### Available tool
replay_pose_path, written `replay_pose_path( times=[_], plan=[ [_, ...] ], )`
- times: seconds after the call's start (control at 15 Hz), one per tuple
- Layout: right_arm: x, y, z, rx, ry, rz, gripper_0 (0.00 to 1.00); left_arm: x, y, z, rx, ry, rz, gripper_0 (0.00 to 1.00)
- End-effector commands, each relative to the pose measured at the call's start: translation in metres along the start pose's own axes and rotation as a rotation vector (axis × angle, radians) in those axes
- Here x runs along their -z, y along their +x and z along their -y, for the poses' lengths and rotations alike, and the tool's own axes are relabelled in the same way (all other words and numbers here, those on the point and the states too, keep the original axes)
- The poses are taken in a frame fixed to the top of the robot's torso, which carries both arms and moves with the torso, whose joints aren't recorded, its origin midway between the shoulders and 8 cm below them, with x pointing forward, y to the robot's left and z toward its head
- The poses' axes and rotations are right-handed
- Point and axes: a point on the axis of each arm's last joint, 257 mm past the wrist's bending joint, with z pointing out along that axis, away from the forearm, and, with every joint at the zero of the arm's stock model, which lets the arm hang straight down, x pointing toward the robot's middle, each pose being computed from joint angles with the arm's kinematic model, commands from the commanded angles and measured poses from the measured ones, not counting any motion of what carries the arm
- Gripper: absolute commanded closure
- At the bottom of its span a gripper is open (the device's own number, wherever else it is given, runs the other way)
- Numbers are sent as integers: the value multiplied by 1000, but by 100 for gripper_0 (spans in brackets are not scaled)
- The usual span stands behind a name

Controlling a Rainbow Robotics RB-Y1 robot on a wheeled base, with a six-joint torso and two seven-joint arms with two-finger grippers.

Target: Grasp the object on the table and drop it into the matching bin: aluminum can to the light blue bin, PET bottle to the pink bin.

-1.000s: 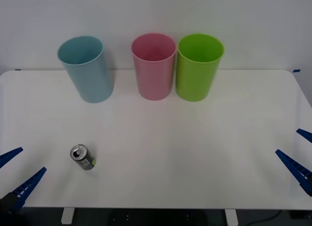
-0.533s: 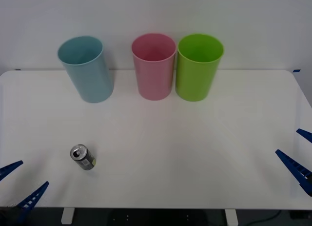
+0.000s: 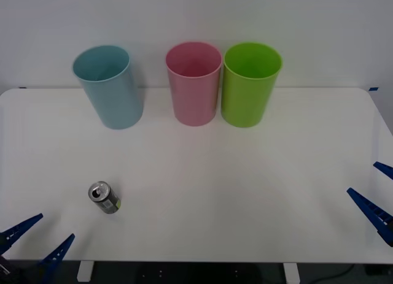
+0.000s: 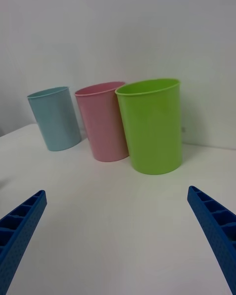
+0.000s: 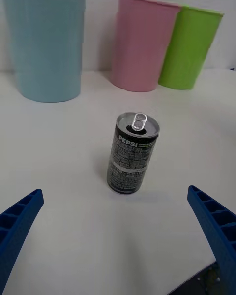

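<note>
Left wrist view: the Pepsi can [image 5: 132,152] stands upright on the white counter [image 5: 73,216], centred ahead of the released left claw [image 5: 118,236]; advance while lowering, straddle it mid-height, then clench.

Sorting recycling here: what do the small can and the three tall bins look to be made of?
The can looks like thin metal, likely aluminium: bare silvery top with a pull tab, dark printed wrap. The light blue bin, pink bin and green bin look like moulded plastic: uniform colour, smooth soft-sheen walls, thin rims.
</note>
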Motion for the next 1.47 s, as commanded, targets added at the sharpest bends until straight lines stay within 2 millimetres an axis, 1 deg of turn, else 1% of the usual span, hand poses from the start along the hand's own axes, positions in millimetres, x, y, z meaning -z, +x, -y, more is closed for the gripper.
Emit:
replay_pose_path(
  times=[0.07, 0.2, 0.4, 0.47, 0.67, 0.8, 0.93, 1.47],
  plan=[
    [0, 0, 0, 0, 0, 0, 0, -7, 5, -1, 29, 2, 10, 0],
    [0, 0, 0, 0, 0, 0, 0, -12, 6, 1, 31, 10, 12, 0],
    [0, 0, 0, 0, 0, 0, 0, -25, 10, 5, 34, 27, 18, 0],
    [0, 0, 0, 0, 0, 0, 0, -29, 13, 4, 33, 28, 18, 0],
    [0, 0, 0, 0, 0, 0, 0, -50, 20, -6, -30, 28, 25, 0],
    [0, 0, 0, 0, 0, 0, 0, -63, 22, -7, -32, 38, 29, 0],
    [0, 0, 0, 0, 0, 0, 0, -75, 23, -3, -30, 54, 35, 0],
    [0, 0, 0, 0, 0, 0, 0, -110, 29, 11, -37, 38, 48, 0]
  ],
)
